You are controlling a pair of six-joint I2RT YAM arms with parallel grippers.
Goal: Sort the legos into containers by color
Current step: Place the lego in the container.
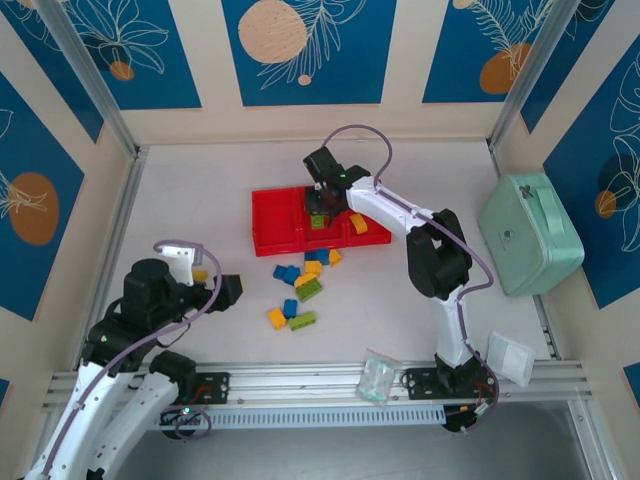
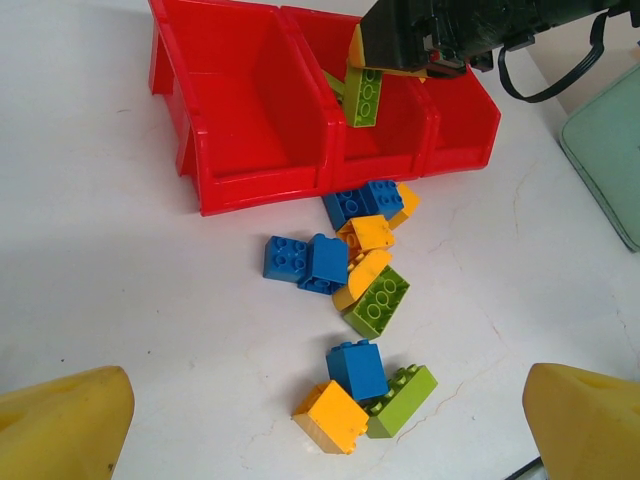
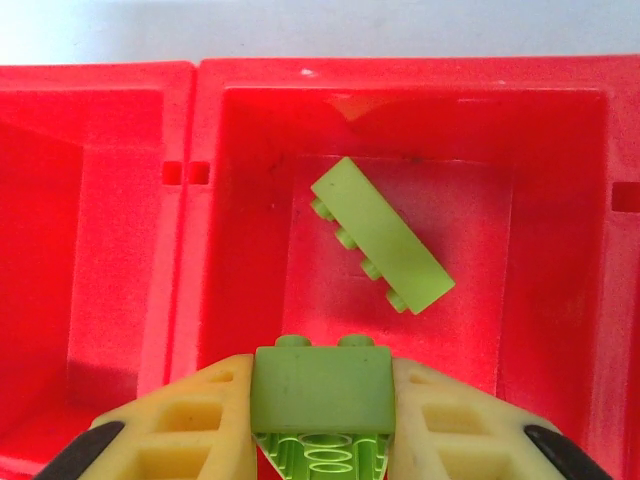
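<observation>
The red tray lies at mid-table with three compartments. My right gripper hangs over its middle compartment, shut on a lime green lego; the held lego also shows in the left wrist view. Another green lego lies on that compartment's floor. An orange lego sits in the right compartment, and the left compartment holds nothing. Several blue, orange and green legos lie loose on the table before the tray. My left gripper stands open, near a blue, orange and green group.
A mint green case stands at the right wall. A small clear bag lies near the front rail, with a second clear packet at the right arm's base. Walls close in the table on three sides.
</observation>
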